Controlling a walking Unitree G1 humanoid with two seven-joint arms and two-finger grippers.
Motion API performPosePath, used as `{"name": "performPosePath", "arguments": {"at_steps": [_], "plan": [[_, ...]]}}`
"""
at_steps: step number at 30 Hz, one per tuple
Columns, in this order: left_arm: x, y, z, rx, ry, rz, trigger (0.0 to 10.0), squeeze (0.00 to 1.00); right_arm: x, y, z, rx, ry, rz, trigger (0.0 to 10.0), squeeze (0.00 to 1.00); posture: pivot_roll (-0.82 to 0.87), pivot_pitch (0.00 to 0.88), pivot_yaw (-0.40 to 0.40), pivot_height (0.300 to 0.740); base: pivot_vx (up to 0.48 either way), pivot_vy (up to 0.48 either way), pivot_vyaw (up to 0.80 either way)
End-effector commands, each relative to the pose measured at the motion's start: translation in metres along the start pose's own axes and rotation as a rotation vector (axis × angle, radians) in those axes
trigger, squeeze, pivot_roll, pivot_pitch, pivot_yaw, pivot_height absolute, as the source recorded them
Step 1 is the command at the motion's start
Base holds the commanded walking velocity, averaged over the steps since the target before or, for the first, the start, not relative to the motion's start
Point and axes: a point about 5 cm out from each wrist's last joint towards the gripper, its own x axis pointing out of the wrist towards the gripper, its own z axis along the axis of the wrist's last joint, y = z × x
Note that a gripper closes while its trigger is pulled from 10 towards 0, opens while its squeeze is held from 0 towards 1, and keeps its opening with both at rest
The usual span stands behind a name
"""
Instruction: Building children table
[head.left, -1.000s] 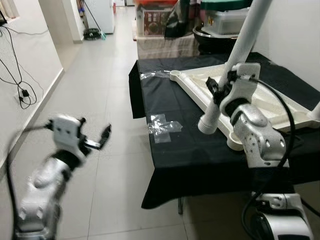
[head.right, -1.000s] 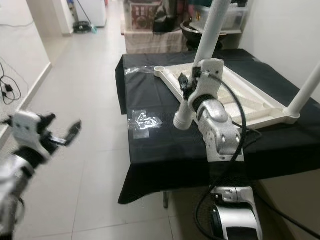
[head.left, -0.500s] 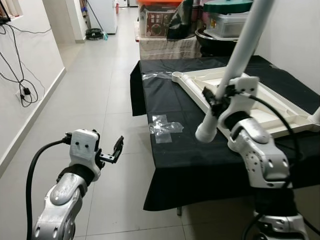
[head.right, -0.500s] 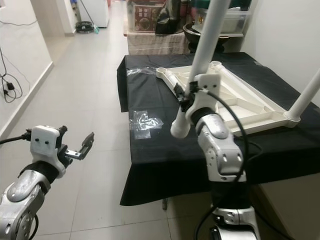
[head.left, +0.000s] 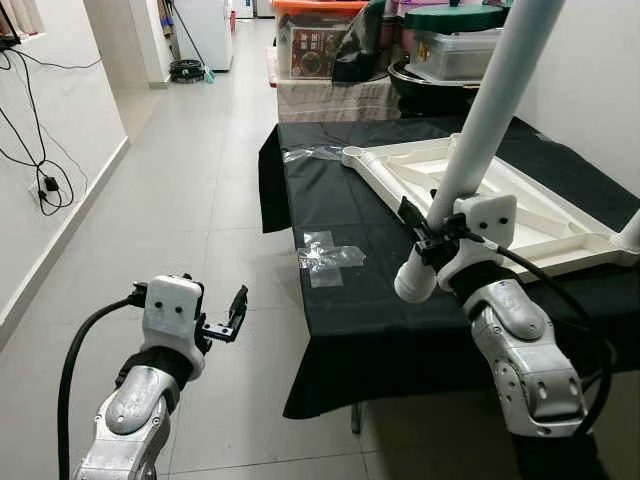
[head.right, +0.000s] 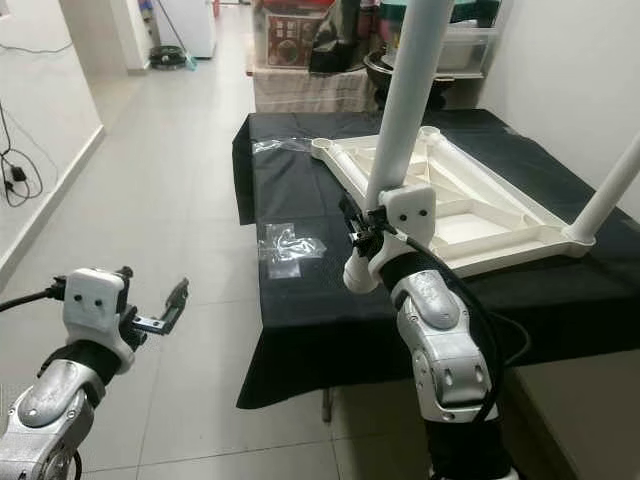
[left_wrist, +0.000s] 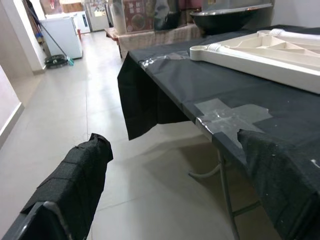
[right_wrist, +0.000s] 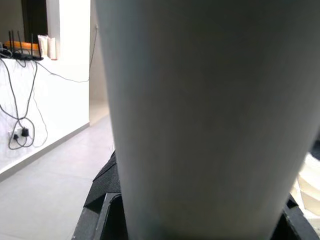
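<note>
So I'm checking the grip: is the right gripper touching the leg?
Touching. In the left eye view the right gripper is clamped round the white leg, held tilted above the black table.

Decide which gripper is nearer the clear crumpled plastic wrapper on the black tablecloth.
Right. The right gripper, shut on the white table leg, hangs over the tablecloth beside the wrapper; the open left gripper is off the table.

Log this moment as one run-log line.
right gripper: shut on white table leg, above black cloth | left gripper: open, idle over floor | tabletop: upside down
</note>
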Motion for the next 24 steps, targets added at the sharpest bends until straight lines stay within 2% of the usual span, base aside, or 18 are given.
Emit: {"name": "performPosePath", "arguments": {"at_steps": [1,4,11,17,24], "plan": [[-0.001,0.001,-0.003,0.002,0.007,0.006,10.0,0.00,-0.002,-0.001,-0.005,-0.015,0.007,0.003,10.0,0.00,0.10,0.000,-0.066,0.740,0.000,0.000,0.00],[-0.002,0.009,-0.003,0.050,0.001,0.020,10.0,0.00,-0.006,-0.004,-0.009,-0.034,0.005,-0.014,10.0,0.00,0.10,0.000,-0.068,0.740,0.000,0.000,0.00],[0.000,0.010,0.000,0.051,-0.012,0.021,10.0,0.00,-0.002,-0.006,-0.001,-0.026,-0.034,-0.029,10.0,0.00,0.10,0.000,-0.067,0.740,0.000,0.000,0.00],[0.001,0.003,-0.002,0.051,-0.015,0.006,10.0,0.00,0.004,-0.003,0.003,0.009,-0.069,-0.045,10.0,0.00,0.10,0.000,-0.070,0.740,0.000,-0.352,0.00],[0.006,0.002,0.000,0.035,-0.029,0.009,10.0,0.00,0.012,0.000,0.009,0.042,-0.098,-0.057,10.0,0.00,0.10,0.000,-0.067,0.740,0.000,-0.426,0.00]]}}
